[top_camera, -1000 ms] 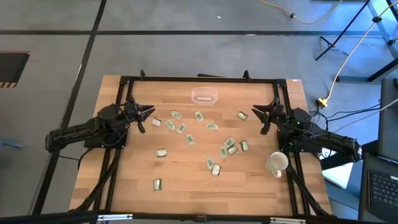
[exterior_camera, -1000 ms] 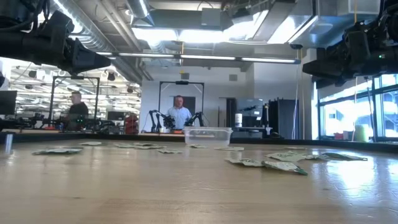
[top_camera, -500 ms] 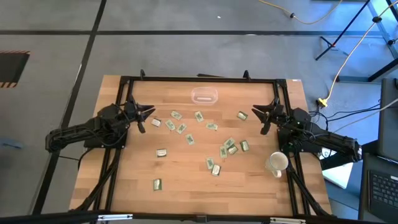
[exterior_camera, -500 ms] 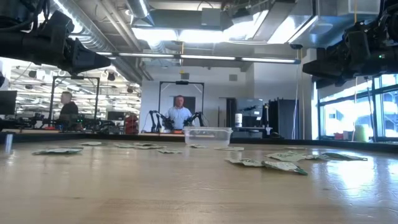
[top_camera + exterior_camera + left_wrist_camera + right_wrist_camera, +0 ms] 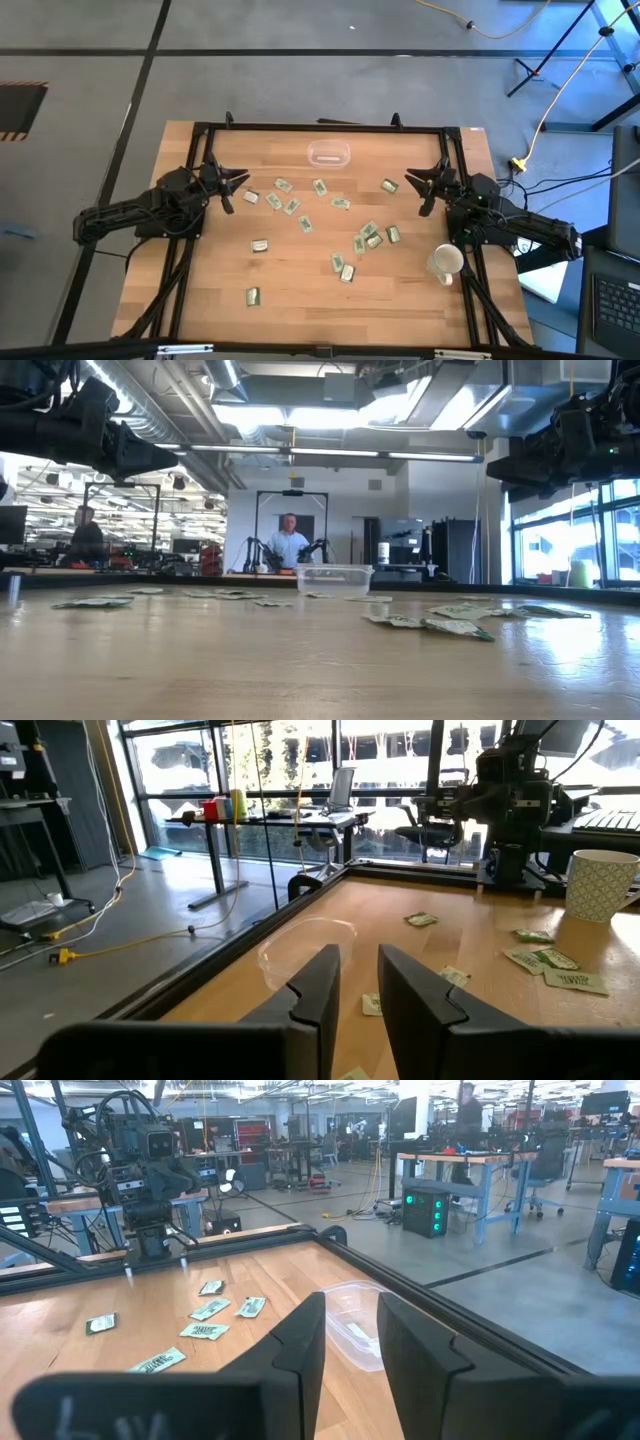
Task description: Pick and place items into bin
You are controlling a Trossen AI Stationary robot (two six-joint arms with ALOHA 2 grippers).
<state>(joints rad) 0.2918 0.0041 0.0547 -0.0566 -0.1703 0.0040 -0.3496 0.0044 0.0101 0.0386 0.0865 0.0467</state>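
Note:
Several small pale green and white packets (image 5: pixel 305 224) lie flat and scattered over the middle of the wooden table, with a cluster (image 5: pixel 370 237) toward the right. The clear bin (image 5: pixel 328 154) stands on its base near the far edge; it also shows in the low view (image 5: pixel 334 579). My left gripper (image 5: pixel 236 187) hovers level at the table's left side, open, with nothing between its fingers (image 5: pixel 358 970). At the right side my right gripper (image 5: pixel 417 187) hovers level, open and empty (image 5: pixel 350 1325). Both point toward the middle.
A white cup (image 5: pixel 446 262) stands upright near the right edge, close to my right arm. A black frame (image 5: pixel 320 128) runs round the table. In the low view people (image 5: pixel 289 545) show in the room behind the table.
Both arms and everything on the table have kept still. A person in the room behind, at the left of the low view, has walked farther left.

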